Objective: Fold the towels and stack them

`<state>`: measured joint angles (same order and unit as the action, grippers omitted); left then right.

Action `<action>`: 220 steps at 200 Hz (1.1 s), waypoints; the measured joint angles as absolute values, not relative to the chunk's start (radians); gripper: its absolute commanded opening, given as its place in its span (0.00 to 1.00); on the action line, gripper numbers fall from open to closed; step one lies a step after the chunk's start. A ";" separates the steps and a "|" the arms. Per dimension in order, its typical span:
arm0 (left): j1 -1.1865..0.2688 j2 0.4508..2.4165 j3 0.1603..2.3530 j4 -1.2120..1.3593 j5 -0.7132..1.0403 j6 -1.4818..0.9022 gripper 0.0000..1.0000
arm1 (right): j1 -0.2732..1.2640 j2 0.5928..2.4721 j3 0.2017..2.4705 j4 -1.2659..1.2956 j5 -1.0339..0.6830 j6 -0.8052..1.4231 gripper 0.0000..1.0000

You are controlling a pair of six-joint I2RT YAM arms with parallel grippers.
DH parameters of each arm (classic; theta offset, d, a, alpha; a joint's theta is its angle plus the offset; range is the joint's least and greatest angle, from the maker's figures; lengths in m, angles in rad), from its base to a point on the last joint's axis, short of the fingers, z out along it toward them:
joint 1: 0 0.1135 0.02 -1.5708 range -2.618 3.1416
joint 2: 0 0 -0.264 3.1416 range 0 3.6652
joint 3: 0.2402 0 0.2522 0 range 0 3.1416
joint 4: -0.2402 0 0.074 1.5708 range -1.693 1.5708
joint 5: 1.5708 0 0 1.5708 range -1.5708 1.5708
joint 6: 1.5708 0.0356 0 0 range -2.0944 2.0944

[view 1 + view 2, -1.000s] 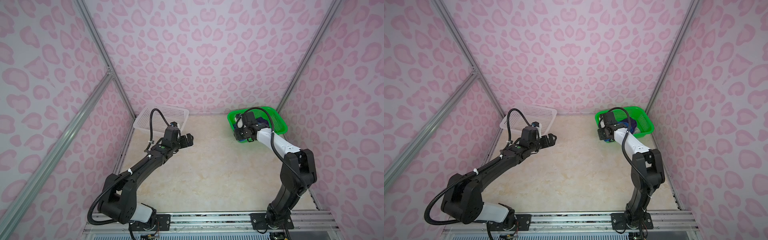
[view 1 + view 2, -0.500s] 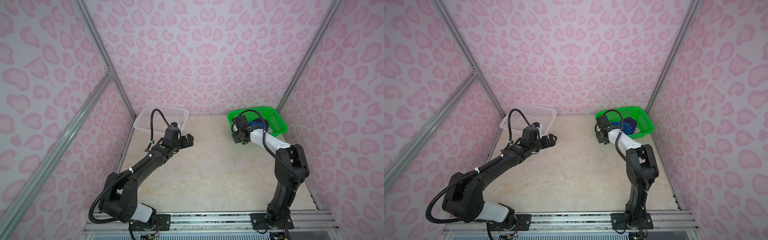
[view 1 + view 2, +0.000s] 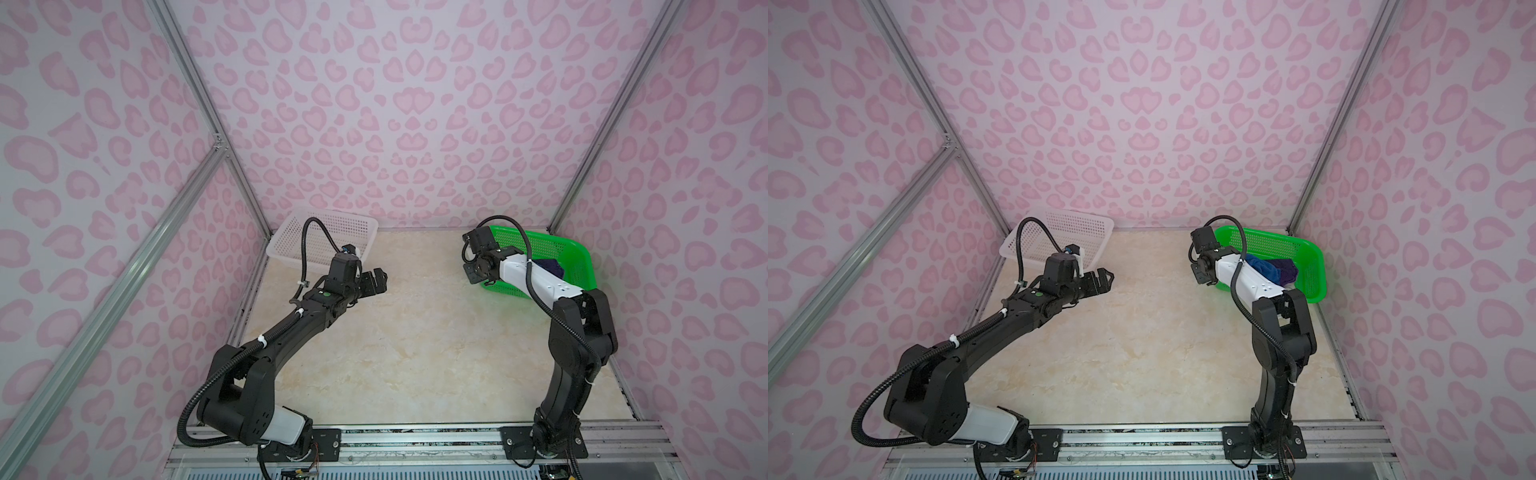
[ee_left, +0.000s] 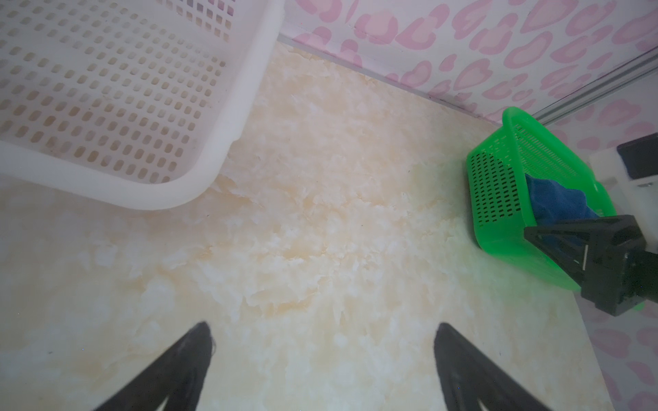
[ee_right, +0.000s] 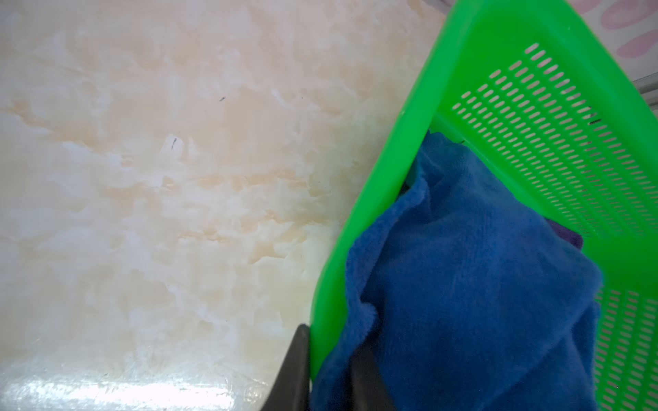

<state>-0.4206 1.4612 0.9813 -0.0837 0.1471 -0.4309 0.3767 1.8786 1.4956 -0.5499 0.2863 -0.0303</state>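
Observation:
A royal blue towel (image 5: 463, 284) lies bunched in the green basket (image 5: 534, 71) at the back right, and one edge spills over the basket's left rim. A dark purple towel (image 3: 1285, 270) lies beside it in the green basket (image 3: 1312, 266). My right gripper (image 5: 333, 359) is shut across that rim. One finger is outside the basket and the other inside, so the green rim and the blue towel's edge are pinched between them. My left gripper (image 4: 322, 331) hovers open over bare table near the white basket, holding nothing.
An empty white perforated basket (image 3: 324, 237) stands at the back left corner, just behind my left gripper (image 3: 376, 280). Pink patterned walls close in the table on three sides. The marble tabletop (image 3: 415, 332) stretches between the two arms.
My right gripper's jaws have closed on the green basket's left rim and the blue towel's edge, and its wrist has shifted slightly left. The left arm has stayed still.

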 measured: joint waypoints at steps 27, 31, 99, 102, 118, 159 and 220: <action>-0.421 1.461 0.981 -0.084 0.147 -0.424 0.99 | 0.362 1.878 1.520 -0.546 0.248 -0.025 0.24; -0.421 1.461 0.981 -0.084 0.147 -0.424 0.99 | 0.358 1.878 1.520 -0.546 0.241 -0.020 0.24; -0.421 1.462 0.981 -0.084 0.147 -0.424 0.99 | 0.313 1.867 1.520 -0.546 0.141 0.016 0.16; -0.421 1.462 0.981 -0.084 0.147 -0.424 0.99 | 0.313 1.868 1.520 -0.545 0.140 0.017 0.16; -0.421 1.462 0.981 -0.084 0.147 -0.424 0.99 | 0.313 1.874 1.520 -0.546 0.130 0.023 0.12; -0.421 1.462 0.981 -0.084 0.147 -0.424 0.99 | 0.307 1.882 1.510 -0.546 0.103 0.034 0.03; -0.421 1.460 0.981 -0.084 0.146 -0.424 0.98 | 0.287 1.871 1.609 -0.588 0.113 0.045 0.00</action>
<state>-0.4206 1.4601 0.9813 -0.0837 0.1463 -0.4240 0.2867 1.8713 1.6093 -0.5877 0.1135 0.0452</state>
